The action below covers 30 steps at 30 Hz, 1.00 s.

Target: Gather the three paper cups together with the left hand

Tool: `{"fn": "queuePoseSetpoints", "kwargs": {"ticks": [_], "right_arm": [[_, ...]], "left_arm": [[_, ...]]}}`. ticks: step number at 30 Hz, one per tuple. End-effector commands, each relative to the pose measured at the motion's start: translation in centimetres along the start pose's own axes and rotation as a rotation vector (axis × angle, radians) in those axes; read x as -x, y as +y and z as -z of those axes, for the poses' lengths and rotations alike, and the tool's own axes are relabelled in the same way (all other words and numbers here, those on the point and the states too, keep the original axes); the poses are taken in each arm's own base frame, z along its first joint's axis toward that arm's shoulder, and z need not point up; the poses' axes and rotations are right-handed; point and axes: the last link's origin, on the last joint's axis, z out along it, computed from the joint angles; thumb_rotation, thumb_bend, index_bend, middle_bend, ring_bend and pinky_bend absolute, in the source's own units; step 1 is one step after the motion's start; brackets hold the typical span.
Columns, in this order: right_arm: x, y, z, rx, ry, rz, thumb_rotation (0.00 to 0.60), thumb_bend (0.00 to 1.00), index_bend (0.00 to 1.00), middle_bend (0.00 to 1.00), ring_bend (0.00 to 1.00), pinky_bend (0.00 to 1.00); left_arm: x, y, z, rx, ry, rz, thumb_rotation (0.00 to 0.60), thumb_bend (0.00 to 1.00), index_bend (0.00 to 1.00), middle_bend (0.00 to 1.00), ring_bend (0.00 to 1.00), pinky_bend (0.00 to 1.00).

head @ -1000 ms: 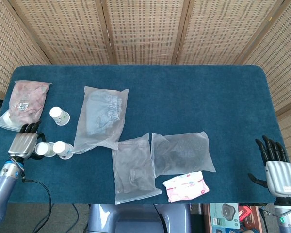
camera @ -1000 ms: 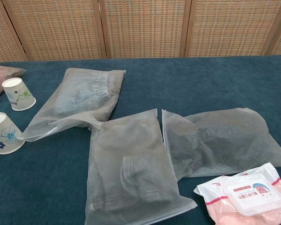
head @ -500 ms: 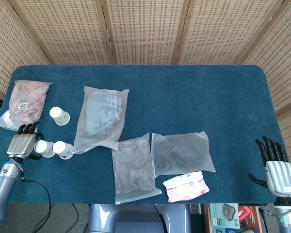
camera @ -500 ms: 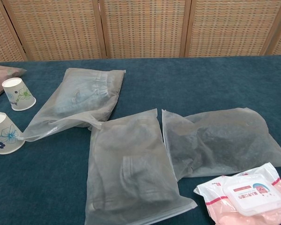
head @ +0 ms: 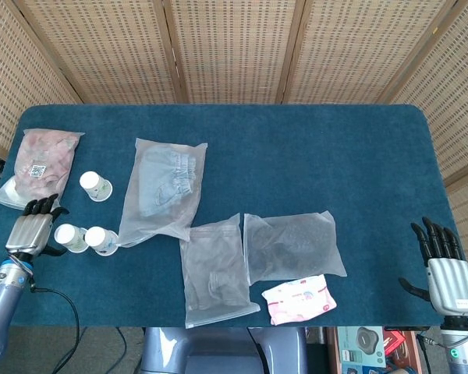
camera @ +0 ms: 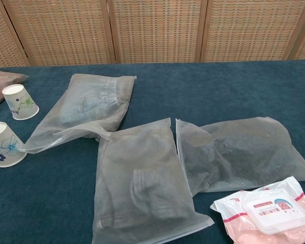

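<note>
Three white paper cups with flower prints stand on the blue table at the left. One cup (head: 96, 186) (camera: 20, 101) stands apart, farther back. Two cups stand side by side near the front: the left one (head: 69, 238) and the right one (head: 101, 240) (camera: 5, 144). My left hand (head: 31, 227) is open just left of the leftmost cup, fingers pointing away, with a small gap to the cup. My right hand (head: 441, 259) is open at the table's front right corner, far from the cups.
A pink-filled bag (head: 40, 162) lies at the back left. Three clear bags with clothes (head: 163, 189) (head: 214, 269) (head: 292, 245) and a pink wipes pack (head: 299, 298) spread across the middle and front. A black cable (head: 62, 312) hangs off the front left edge.
My left hand has opened a little more but barely moved. The cups stay where they were. The right hand has not moved.
</note>
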Motion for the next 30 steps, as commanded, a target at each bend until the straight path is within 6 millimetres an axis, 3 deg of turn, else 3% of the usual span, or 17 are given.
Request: {"fn": "queuePoseSetpoints", "kwargs": {"ticks": [1, 6, 11, 30], "right_arm": [[0.0, 0.0, 0.0, -0.002, -0.002, 0.001, 0.600, 0.09, 0.00, 0.00, 0.00, 0.00], [0.1, -0.2, 0.1, -0.006, -0.006, 0.004, 0.600, 0.09, 0.00, 0.00, 0.00, 0.00], [0.2, -0.3, 0.1, -0.009, -0.007, 0.006, 0.600, 0.09, 0.00, 0.00, 0.00, 0.00], [0.2, 0.2, -0.1, 0.012, -0.017, 0.002, 0.600, 0.09, 0.00, 0.00, 0.00, 0.00]], "left_arm": [[-2.7, -0.3, 1.6, 0.032, 0.010, 0.086, 0.600, 0.14, 0.24, 0.00, 0.00, 0.00], [-6.6, -0.7, 2.9, 0.061, 0.093, 0.149, 0.600, 0.14, 0.24, 0.00, 0.00, 0.00], [-8.4, -0.4, 2.3, 0.063, 0.143, 0.109, 0.600, 0.14, 0.24, 0.00, 0.00, 0.00], [-9.5, 4.4, -5.9, -0.072, 0.113, -0.046, 0.600, 0.14, 0.24, 0.00, 0.00, 0.00]]}}
